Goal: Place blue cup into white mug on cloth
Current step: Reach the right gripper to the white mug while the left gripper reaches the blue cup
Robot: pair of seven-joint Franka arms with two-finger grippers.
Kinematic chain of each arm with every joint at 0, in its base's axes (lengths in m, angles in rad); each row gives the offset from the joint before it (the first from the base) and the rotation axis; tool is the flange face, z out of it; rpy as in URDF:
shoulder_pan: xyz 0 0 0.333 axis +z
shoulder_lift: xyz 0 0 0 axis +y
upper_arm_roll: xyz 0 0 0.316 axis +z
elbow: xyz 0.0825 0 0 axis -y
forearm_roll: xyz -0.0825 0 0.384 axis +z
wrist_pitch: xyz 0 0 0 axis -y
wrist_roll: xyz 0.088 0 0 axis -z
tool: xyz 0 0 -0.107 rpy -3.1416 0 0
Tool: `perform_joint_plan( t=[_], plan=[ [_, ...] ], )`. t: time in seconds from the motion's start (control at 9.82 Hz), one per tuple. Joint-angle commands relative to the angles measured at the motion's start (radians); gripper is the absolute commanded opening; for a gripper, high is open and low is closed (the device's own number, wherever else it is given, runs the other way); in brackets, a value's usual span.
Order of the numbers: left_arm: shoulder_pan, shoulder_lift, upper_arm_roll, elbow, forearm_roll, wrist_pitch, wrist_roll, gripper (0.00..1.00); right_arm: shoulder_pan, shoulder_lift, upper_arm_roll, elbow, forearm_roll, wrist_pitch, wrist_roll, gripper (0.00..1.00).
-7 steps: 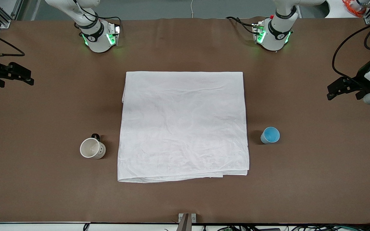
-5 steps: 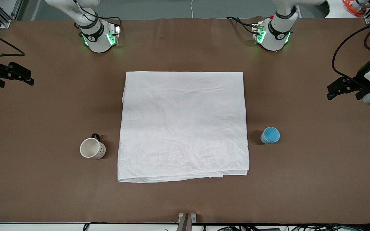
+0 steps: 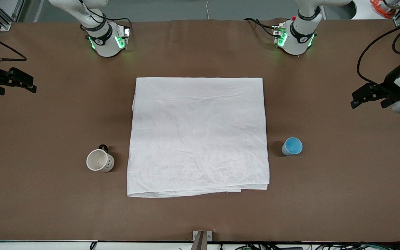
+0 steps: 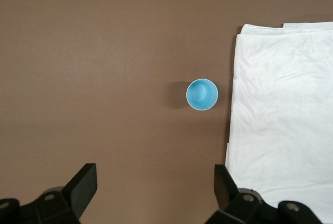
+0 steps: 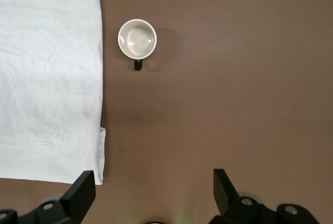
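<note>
Front view: the cloth (image 3: 198, 136) lies mid-bench (image 3: 47, 208). The white mug (image 3: 100, 161) stands upright at its 9 o'clock, the blue cup (image 3: 292, 146) at 3 o'clock; neither touches it.

Left wrist view: left hand (image 4: 151, 195) wide open, empty, over bare bench.

Right wrist view: right hand (image 5: 153, 195) wide open, empty.

No legible writing.

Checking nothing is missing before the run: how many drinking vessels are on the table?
2. The white mug stands on the table beside the cloth, toward the right arm's end; the blue cup stands beside it toward the left arm's end.
</note>
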Motion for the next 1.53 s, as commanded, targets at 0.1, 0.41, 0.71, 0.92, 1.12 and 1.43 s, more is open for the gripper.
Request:
perform_joint_plan(
  t=[0.1, 0.41, 0.71, 0.92, 1.12, 1.43],
  plan=[
    [-0.005, 0.055, 0.005, 0.019, -0.017, -0.019, 0.016, 0.99, 0.082, 0.098, -0.002, -0.123, 0.000, 0.217, 0.005, 1.00],
    [-0.013, 0.122, 0.002, 0.025, -0.024, -0.016, 0.022, 0.99, 0.057, 0.153, -0.002, -0.393, 0.008, 0.605, 0.008, 1.00],
    [-0.066, 0.271, -0.004, 0.105, -0.027, 0.036, 0.002, 0.99, 0.072, 0.331, 0.000, -0.417, 0.017, 0.822, 0.011, 1.00],
    [-0.120, 0.314, -0.002, 0.059, -0.029, 0.117, -0.021, 0.99, 0.087, 0.399, 0.001, -0.461, 0.019, 0.905, 0.012, 1.00],
    [-0.161, 0.373, -0.004, 0.042, -0.027, 0.165, -0.038, 0.99, 0.089, 0.408, 0.003, -0.468, 0.034, 0.927, 0.012, 1.00],
    [-0.183, 0.438, -0.004, -0.022, -0.027, 0.310, -0.038, 0.99, 0.116, 0.433, 0.006, -0.468, 0.088, 1.034, 0.011, 1.00]
  ],
)
